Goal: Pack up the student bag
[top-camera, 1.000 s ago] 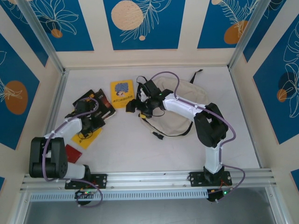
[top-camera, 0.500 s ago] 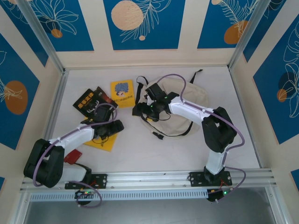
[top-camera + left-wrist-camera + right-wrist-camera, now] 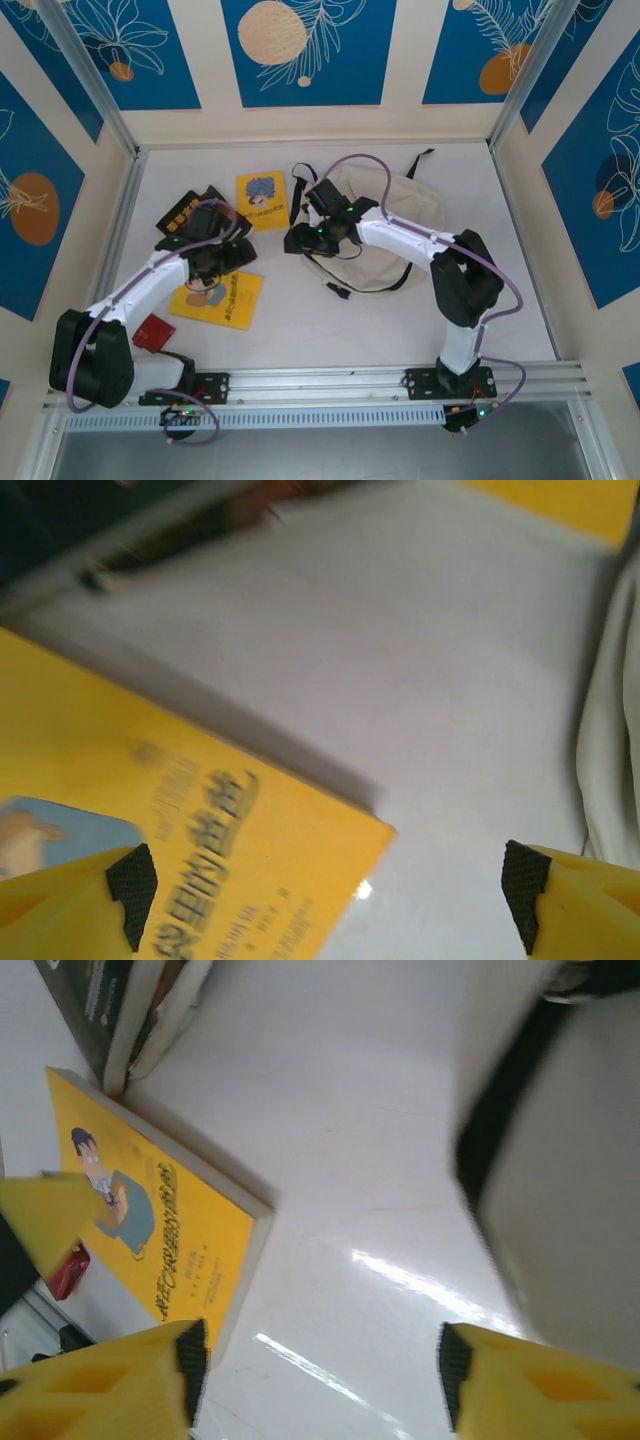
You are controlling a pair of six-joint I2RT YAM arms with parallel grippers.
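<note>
Okay, left gripper (image 3: 330,895) and right gripper (image 3: 318,1370) gape empty (book (image 3: 200,820) under left). Closing right, I might snag the bag (image 3: 585,1180) strap (image 3: 500,1130).

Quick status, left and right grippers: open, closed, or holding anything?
Left gripper: open, jaws wide apart, nothing between them.
Right gripper: open, nothing held.

Cream student bag (image 3: 410,200), flat, right-centre
</note>
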